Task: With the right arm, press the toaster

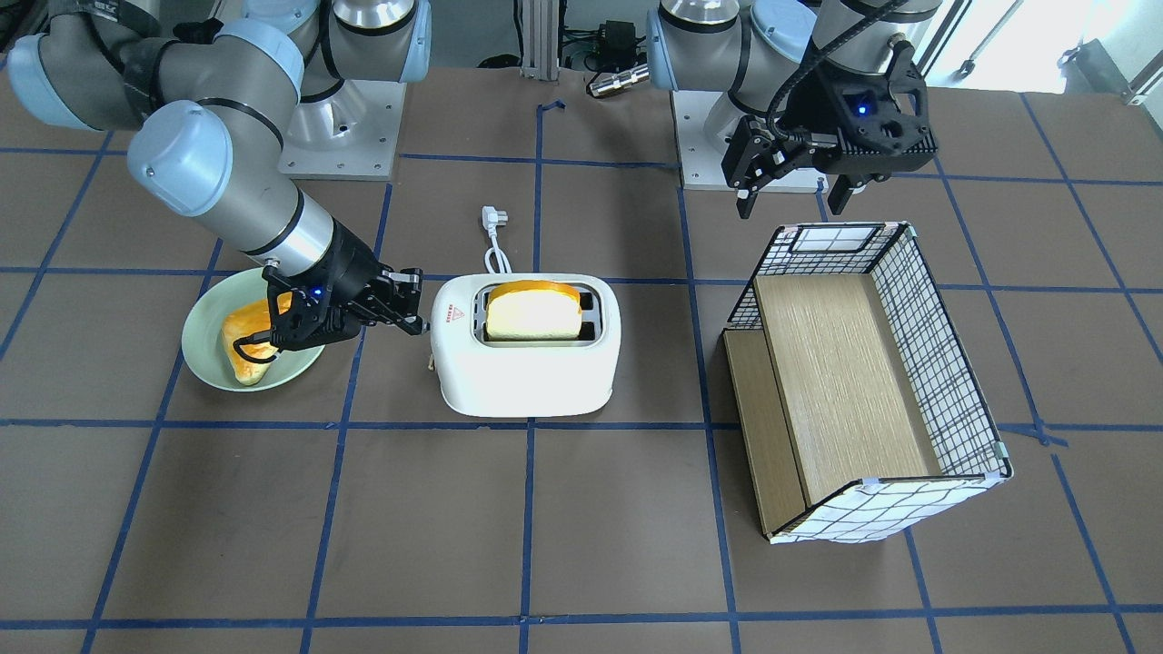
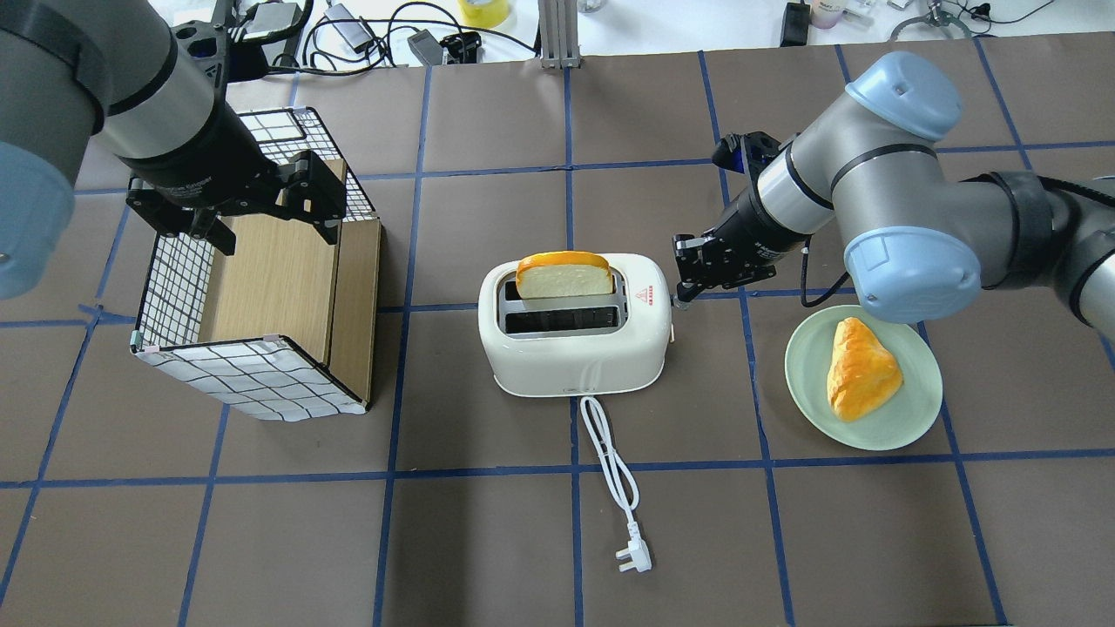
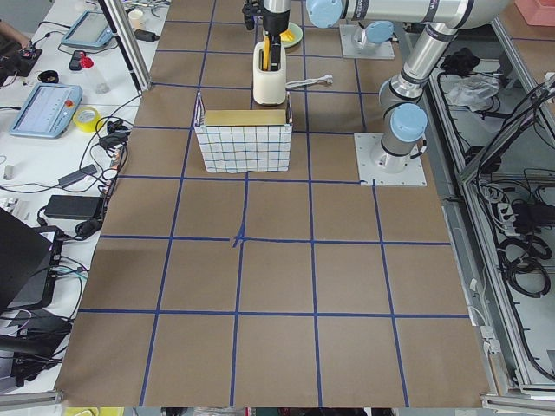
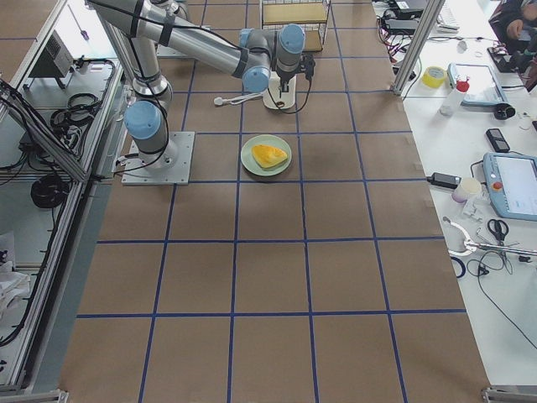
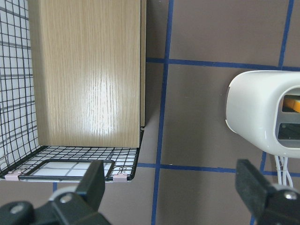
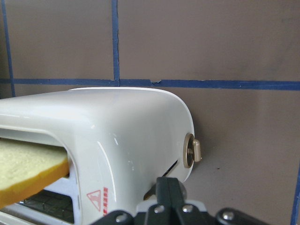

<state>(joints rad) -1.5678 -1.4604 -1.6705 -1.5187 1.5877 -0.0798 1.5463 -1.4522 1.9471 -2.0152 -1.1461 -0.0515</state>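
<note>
The white toaster (image 1: 527,381) stands mid-table with a bread slice (image 1: 533,313) sticking up out of one slot. It also shows in the overhead view (image 2: 575,361). My right gripper (image 1: 413,318) is shut and empty, with its tip right at the toaster's end wall in the overhead view (image 2: 679,292). In the right wrist view the shut gripper (image 6: 169,185) sits over the lever slot, just below the beige side knob (image 6: 192,151). I cannot tell whether it touches. My left gripper (image 2: 270,222) is open and empty above the box.
A grid-patterned box with a wood floor (image 2: 279,279) lies on its side to the toaster's left. A green plate (image 2: 906,418) with a bread piece (image 2: 862,366) sits under my right forearm. The toaster's white cord and plug (image 2: 633,557) trail toward me.
</note>
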